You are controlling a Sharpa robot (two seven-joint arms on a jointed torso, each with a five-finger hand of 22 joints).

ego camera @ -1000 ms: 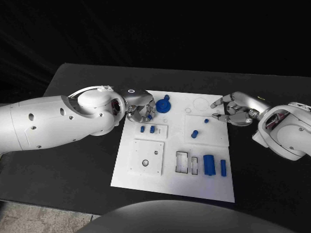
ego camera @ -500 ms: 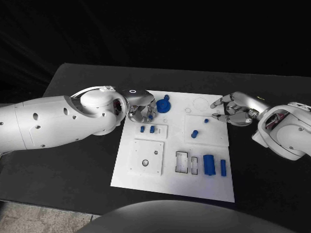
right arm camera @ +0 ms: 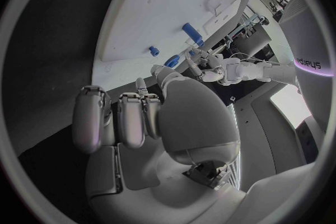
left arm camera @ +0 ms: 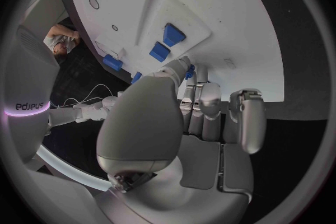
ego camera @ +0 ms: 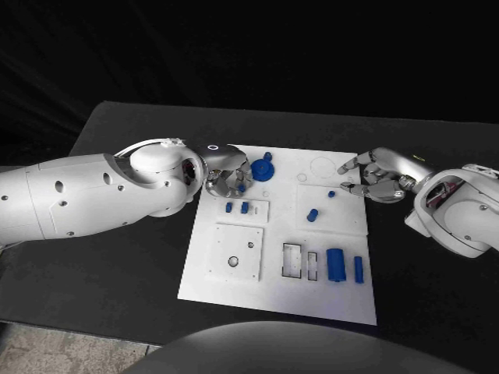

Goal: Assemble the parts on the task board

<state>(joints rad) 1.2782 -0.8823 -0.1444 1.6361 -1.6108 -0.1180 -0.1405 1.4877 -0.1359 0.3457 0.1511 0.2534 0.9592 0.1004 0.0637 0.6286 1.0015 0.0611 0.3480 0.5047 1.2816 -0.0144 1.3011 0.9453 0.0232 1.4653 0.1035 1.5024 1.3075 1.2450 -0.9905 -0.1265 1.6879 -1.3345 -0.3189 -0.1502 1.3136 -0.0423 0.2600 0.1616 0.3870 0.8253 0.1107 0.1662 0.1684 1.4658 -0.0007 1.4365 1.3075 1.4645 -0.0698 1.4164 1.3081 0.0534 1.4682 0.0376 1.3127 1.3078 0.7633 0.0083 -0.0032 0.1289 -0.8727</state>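
The left hand [ego camera: 225,178] is seen at the far-left corner of the task board [ego camera: 274,300], its fingers curled in over the board's edge. A small blue part [left arm camera: 189,71] appears at a fingertip in the left wrist view, but whether it is pinched or merely touched cannot be told. Just beside that hand, a round blue part [ego camera: 262,169] stands on the board, and nearer the robot two small blue pegs [ego camera: 236,207] sit in a raised block. Further right, a blue peg [ego camera: 313,214] stands mid-board, and two longer blue pieces [ego camera: 344,265] lie by the rectangular slots [ego camera: 298,261] near the front edge. At the board's far-right side the right hand [ego camera: 372,178] is held low, nothing pinched at its fingertips. The step in hand is judged to be placement of small parts along the far row. Next, careful alignment over a socket is called for before any pressing down.
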